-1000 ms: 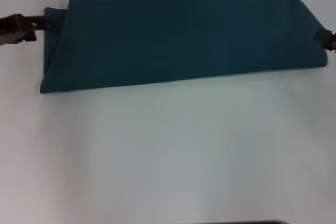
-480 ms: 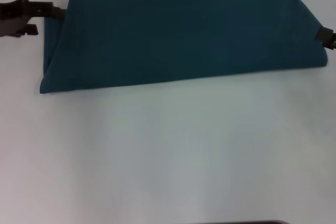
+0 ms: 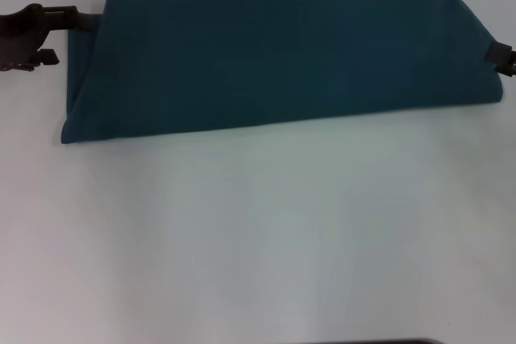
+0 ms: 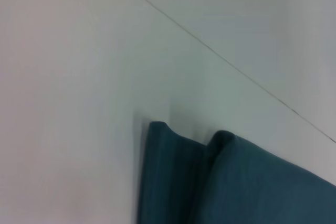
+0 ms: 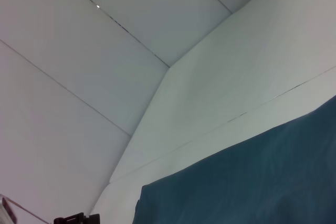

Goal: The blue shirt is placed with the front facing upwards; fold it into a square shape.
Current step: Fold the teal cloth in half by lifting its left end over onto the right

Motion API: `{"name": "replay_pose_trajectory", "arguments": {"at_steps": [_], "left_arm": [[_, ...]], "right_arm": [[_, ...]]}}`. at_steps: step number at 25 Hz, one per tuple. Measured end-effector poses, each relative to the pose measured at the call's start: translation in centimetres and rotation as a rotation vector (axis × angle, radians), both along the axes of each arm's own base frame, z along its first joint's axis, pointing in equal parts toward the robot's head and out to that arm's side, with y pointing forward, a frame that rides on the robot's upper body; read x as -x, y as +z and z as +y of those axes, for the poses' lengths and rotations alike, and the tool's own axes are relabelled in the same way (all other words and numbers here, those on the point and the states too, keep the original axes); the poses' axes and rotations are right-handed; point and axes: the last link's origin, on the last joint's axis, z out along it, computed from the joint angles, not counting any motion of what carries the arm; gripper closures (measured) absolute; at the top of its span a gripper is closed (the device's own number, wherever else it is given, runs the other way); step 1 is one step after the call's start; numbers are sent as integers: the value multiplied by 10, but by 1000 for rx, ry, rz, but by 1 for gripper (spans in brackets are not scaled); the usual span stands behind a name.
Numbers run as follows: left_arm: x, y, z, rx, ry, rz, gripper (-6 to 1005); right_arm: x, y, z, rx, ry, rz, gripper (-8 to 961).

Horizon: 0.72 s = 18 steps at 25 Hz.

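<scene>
The blue shirt (image 3: 282,50) is lying on the far half of the white desk (image 3: 258,231), folded into a long band that is reaching from left to right. No letters are showing on its upper side. At its left end the cloth is making two rounded folds (image 4: 178,145), one beside the other. The left hand (image 3: 81,18) is staying at the far left corner of the band, touching the cloth there; it is spread, not pinching. The right hand (image 3: 501,58) is sitting at the right end, against the edge of the shirt, and its state is not clear.
</scene>
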Motion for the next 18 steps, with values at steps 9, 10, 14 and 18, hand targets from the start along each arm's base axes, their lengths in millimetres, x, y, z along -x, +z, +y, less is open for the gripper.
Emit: {"name": "replay_pose_trajectory", "arguments": {"at_steps": [9,10,14,18], "left_arm": [[7,-6,-3,-12,20,7,112],[7,-7,-3,-9,19,11,112],[8,-8,-3,13,2,49,112],[8,-11,-1,0,-6,69,112]], "right_arm": [[0,0,-1,2,1,3,25],[0,0,-1,2,1,3,25],[0,0,-1,2,1,3,26],[0,0,-2,2,0,3,26]]}}
